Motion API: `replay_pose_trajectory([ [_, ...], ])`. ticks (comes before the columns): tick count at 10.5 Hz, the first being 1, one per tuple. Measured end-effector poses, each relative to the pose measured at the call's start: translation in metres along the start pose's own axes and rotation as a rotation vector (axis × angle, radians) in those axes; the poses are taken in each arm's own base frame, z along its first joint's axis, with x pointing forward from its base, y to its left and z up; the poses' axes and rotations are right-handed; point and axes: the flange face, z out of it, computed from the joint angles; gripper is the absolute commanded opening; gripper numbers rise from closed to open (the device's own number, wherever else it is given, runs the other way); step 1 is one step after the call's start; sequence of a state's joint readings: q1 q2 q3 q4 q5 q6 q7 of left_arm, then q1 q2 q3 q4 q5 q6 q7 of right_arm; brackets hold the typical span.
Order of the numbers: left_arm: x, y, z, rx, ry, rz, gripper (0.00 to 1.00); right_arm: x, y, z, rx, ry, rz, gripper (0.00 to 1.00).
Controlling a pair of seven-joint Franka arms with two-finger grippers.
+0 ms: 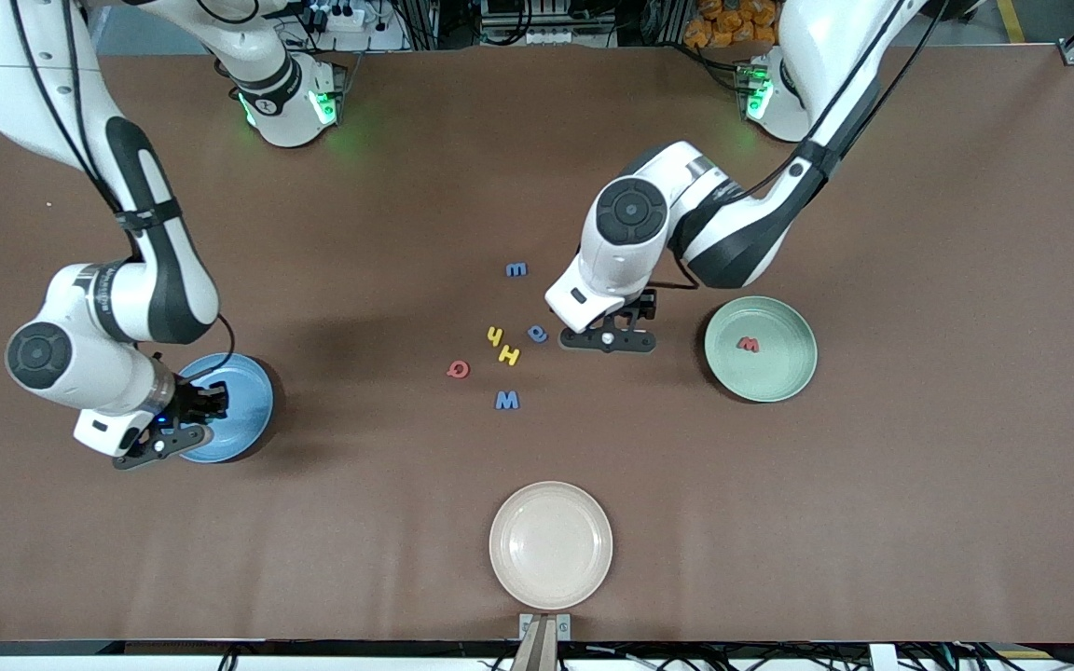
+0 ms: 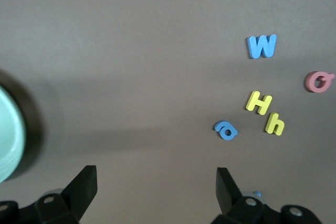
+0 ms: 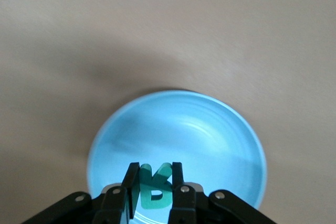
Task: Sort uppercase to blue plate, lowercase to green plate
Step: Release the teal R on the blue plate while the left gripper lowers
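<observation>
so the right end effector (image 3: pixel 153 190) hangs over the blue plate (image 1: pixel 243 410), its fingers clamped on the teal r (image 3: pixel 154 187), which lies level between them above the plate's bowl. the blue plate sits toward the right arm's end of the bench (image 1: pixel 873 522).

the left end effector (image 2: pixel 155 187) hovers over bare bench between the letter cluster and the green plate (image 1: pixel 784 373), its fingers spread wide with nothing between them. the green plate sits toward the left arm's end of the bench, and the red w (image 1: pixel 748 345) lies flat in it.

six letters lie loose mid-bench. taking the yellow capital h (image 1: pixel 509 355) as the clock's centre in the front view: the yellow small h (image 1: pixel 494 336) lies just beside it at about ten o'clock, the blue a (image 1: pixel 537 333) near at two o'clock, the big blue w (image 1: pixel 507 400) at six o'clock, the red q (image 1: pixel 458 369) at eight o'clock, and the small blue m (image 1: pixel 516 269) well apart at twelve o'clock.

a cream plate (image 1: pixel 551 545) rests at the bench edge nearest the front camera, at six o'clock from the cluster.
</observation>
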State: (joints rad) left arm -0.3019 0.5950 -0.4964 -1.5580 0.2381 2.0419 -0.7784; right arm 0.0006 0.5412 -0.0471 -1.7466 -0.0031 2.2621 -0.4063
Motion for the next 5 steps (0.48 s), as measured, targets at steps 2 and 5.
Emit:
replay_pose_trajectory([
  [2,-0.008,0.020,0.042,0.060,0.007,-0.006,1.00,-0.007,0.010,0.015,0.011,-0.022,0.003,1.00],
  [5,-0.013,0.046,0.074,0.074,0.020,0.005,1.00,-0.005,0.004,0.026,0.021,-0.035,-0.006,1.00],
])
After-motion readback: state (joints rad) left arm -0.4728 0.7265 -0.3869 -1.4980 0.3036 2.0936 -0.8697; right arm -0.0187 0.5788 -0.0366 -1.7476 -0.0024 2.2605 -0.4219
